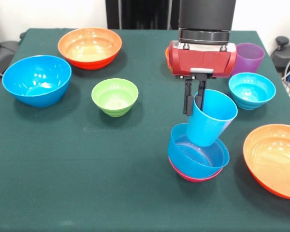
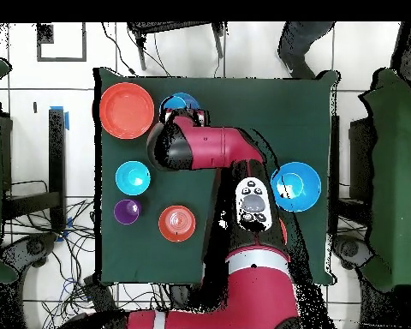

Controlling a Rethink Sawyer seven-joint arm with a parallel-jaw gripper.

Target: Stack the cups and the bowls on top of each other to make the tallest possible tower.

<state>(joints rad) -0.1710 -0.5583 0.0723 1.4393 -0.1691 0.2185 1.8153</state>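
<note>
My gripper (image 1: 194,110) is shut on the rim of the light blue cup (image 1: 212,118), one finger inside and one outside. The cup hangs tilted, its base down inside the blue bowl (image 1: 198,157). That bowl is nested in a pink bowl (image 1: 193,177), and together they form the tower near the table's front. From overhead the tower (image 2: 181,104) peeks out past the arm's wrist, which hides the gripper. The purple cup (image 1: 249,58) stands upright at the back right, apart from the cyan bowl (image 1: 251,89).
Loose bowls ring the tower: an orange one (image 1: 275,159) close at its right, a green one (image 1: 114,96) at mid-left, a large blue one (image 1: 36,79) at far left, an orange one (image 1: 89,46) at back left. Another orange bowl (image 2: 176,223) sits mostly behind the gripper.
</note>
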